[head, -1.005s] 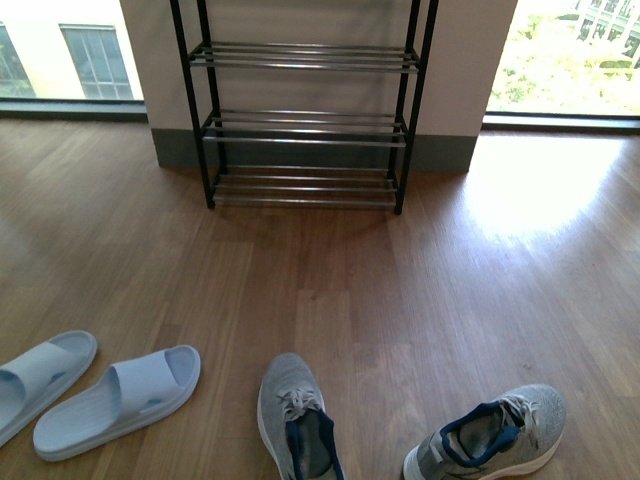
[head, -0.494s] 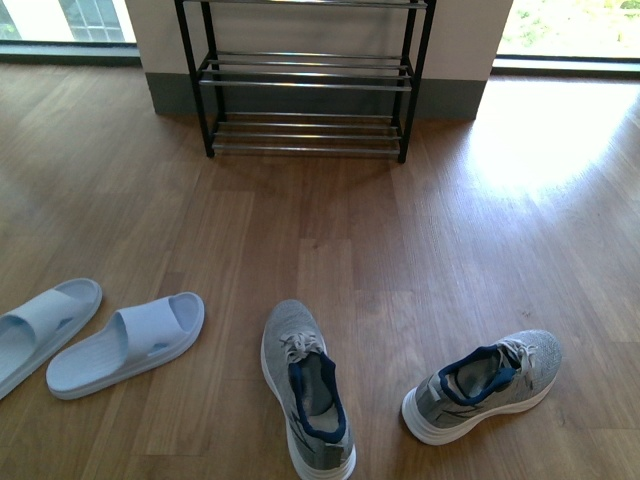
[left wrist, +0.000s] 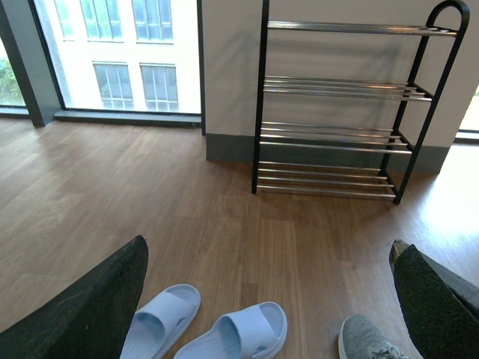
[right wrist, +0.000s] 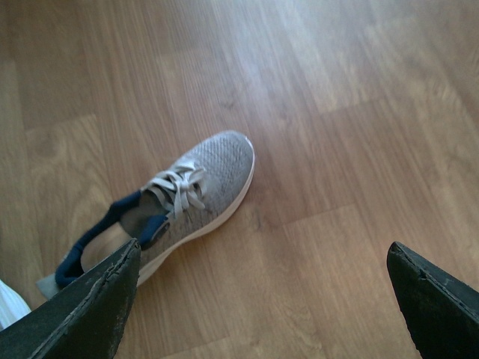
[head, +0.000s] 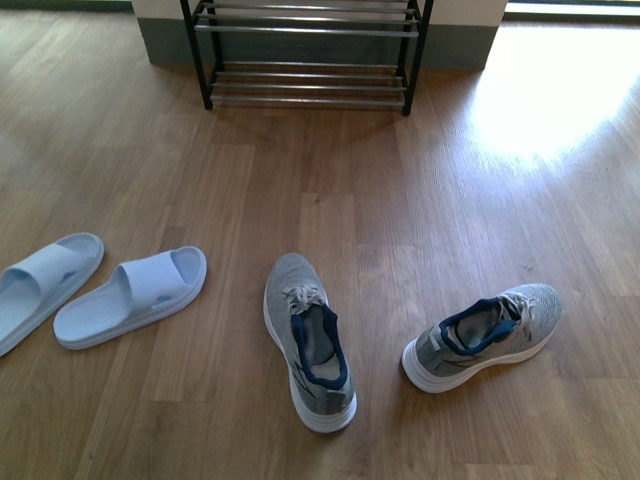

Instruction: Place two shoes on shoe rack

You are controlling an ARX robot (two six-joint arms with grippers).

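Over the last second the front view has dipped. The black-framed shoe rack with chrome rods (head: 300,101) has slid up to 12 o'clock, and only its lowest tiers are left in the frame. Both shoes, cut off at the bottom edge a second ago, now lie whole on the wood-plank floor (head: 420,200).

The grey knit sneaker with the white ridged sole (head: 308,340) sits at 6 o'clock, toe towards the rack. Its grey knit twin (head: 485,335) lies at 4 o'clock, turned crosswise, and the two are apart. Two pale blue rubber slides (head: 130,297) rest at 8 o'clock. I read this as a setup for picking; neither shoe has been lifted and the rack is well away.

The left wrist view shows the rack (left wrist: 337,134) at full height with all four tiers bare, which the front view cannot. The left gripper (left wrist: 268,250) has its jaws spread wide and holds nothing.

The right wrist view looks down on the crosswise sneaker (right wrist: 191,194) under the right gripper (right wrist: 263,250), whose jaws are likewise wide and empty. A white sliver at that frame's edge may be the other sole; it is too small to tell.
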